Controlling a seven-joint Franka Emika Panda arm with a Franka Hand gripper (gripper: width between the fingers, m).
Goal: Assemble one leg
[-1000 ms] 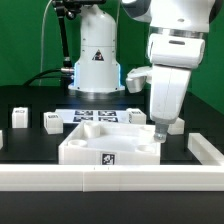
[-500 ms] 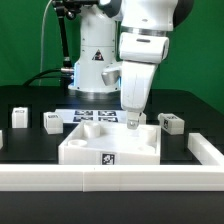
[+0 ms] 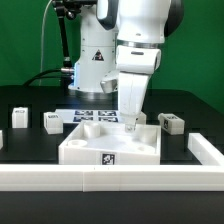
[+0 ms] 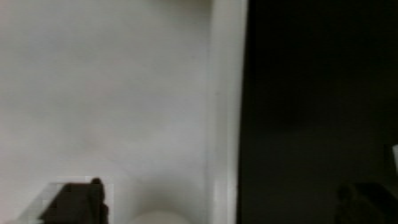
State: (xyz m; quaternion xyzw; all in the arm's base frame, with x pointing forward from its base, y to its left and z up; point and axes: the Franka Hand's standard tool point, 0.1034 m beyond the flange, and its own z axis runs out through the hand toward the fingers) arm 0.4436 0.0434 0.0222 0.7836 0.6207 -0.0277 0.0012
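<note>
Four small white legs stand on the black table in the exterior view: one at the far left [image 3: 18,116], one beside it [image 3: 52,122], one partly hidden behind my gripper, and one at the right [image 3: 172,124]. The large flat white panel [image 3: 110,146] lies in the middle. My gripper [image 3: 130,121] hangs just over the panel's back edge, left of the right leg, and touches no leg. In the wrist view the gripper [image 4: 219,205] is open and empty. Its dark fingertips [image 4: 75,200] are wide apart over the panel's white surface [image 4: 107,90] and the black table [image 4: 320,90].
The marker board [image 3: 92,116] lies behind the panel by the robot base. Another white part [image 3: 205,150] lies at the exterior view's right. A low white rail [image 3: 110,181] runs along the front edge.
The arm has swung toward the exterior view's left, from the panel's right edge to the panel's back edge. The gripper has stayed empty. The parts have not moved.
</note>
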